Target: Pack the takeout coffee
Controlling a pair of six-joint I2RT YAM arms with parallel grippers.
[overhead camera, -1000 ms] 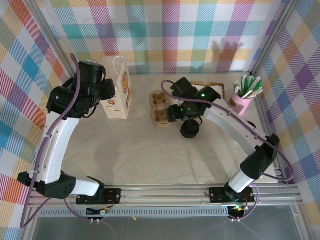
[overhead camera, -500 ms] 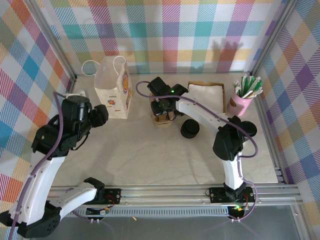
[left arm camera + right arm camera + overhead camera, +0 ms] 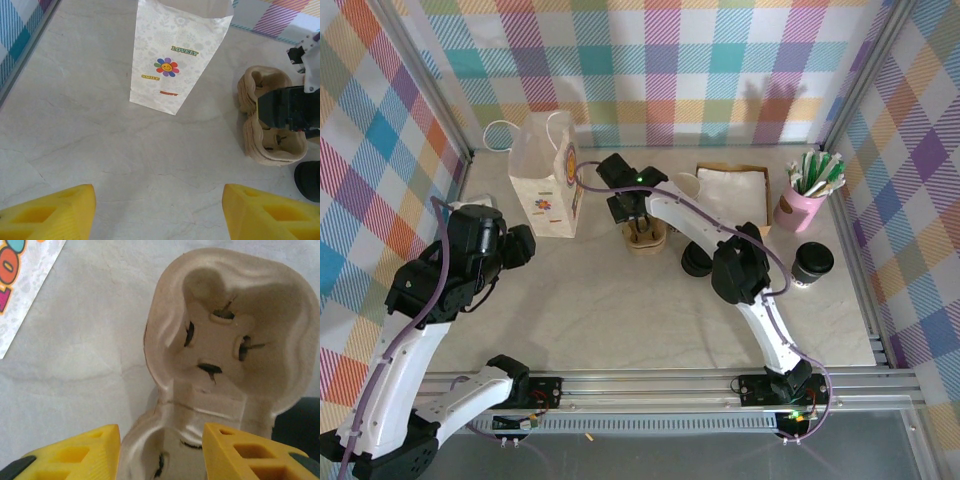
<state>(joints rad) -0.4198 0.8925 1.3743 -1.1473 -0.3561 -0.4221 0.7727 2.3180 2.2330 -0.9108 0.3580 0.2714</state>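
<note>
The right gripper (image 3: 162, 452) has its yellow fingers (image 3: 75, 455) parted around the lower cell of a moulded-pulp cup carrier (image 3: 225, 340). The fingertips run off the bottom edge, so I cannot tell whether the pads press its sides. The left gripper (image 3: 157, 205) hangs spread wide with nothing between.

The takeout coffee (image 3: 813, 262), dark-sided with a round black lid, stands at the right of the overhead frame, well apart from both grippers. Half a second ago the right arm covered part of it; now it shows whole. A stack of black lids (image 3: 693, 262) sits half hidden behind that arm. A white paper bag (image 3: 545, 185) with a flower print stands upright at upper left.
</note>
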